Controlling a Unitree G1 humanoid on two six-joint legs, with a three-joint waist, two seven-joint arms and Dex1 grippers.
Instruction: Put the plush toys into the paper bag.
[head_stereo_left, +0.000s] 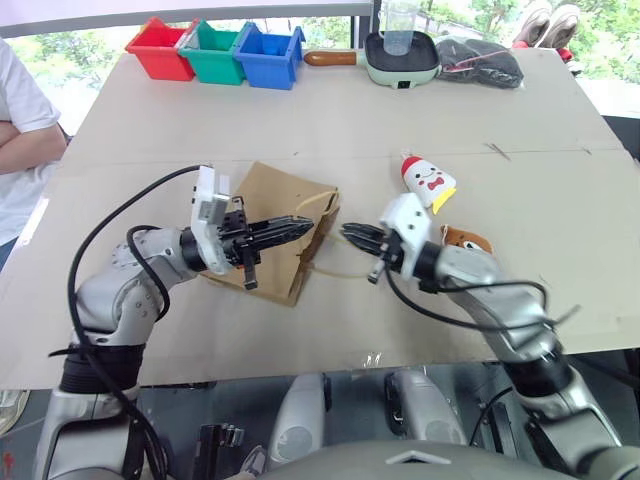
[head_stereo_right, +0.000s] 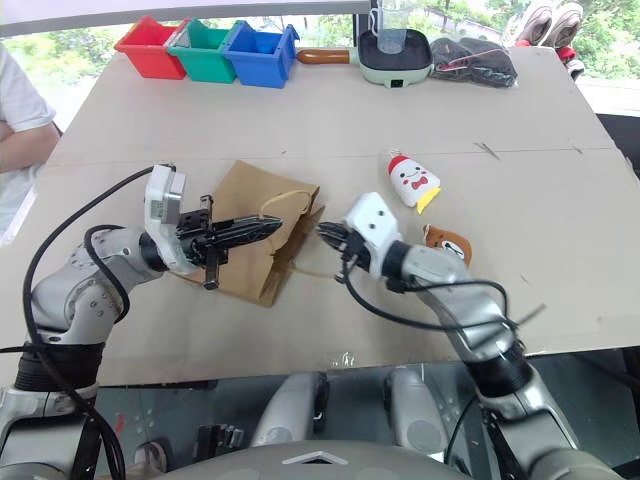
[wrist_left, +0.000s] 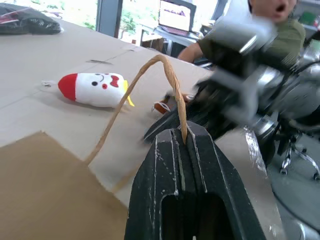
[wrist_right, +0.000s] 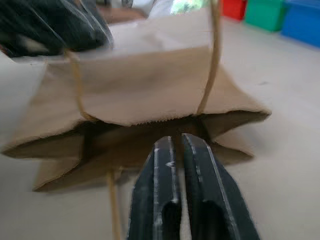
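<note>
Kraft paper bag (head_stereo_left: 268, 228) lies flat, frame centre. Our left gripper (head_stereo_left: 300, 228) pinched on upper handle (wrist_left: 145, 85); right gripper (head_stereo_left: 352, 236) closed at bag mouth, hold on lower handle unclear. White plush (head_stereo_left: 427, 180) and brown plush (head_stereo_left: 463, 239) centre-right, still outside. Risk: thin cord slips, mouth collapses.

- Cardboard-covered table (head_stereo_left: 330, 130), seam running across.
- Red (head_stereo_left: 160, 49), green (head_stereo_left: 214, 52), blue bins (head_stereo_left: 268, 55) lined along far edge.
- Bright daylight, greenery (head_stereo_left: 480, 15) through windows behind.
- Person's white sleeve (head_stereo_left: 22, 100) at left.
</note>
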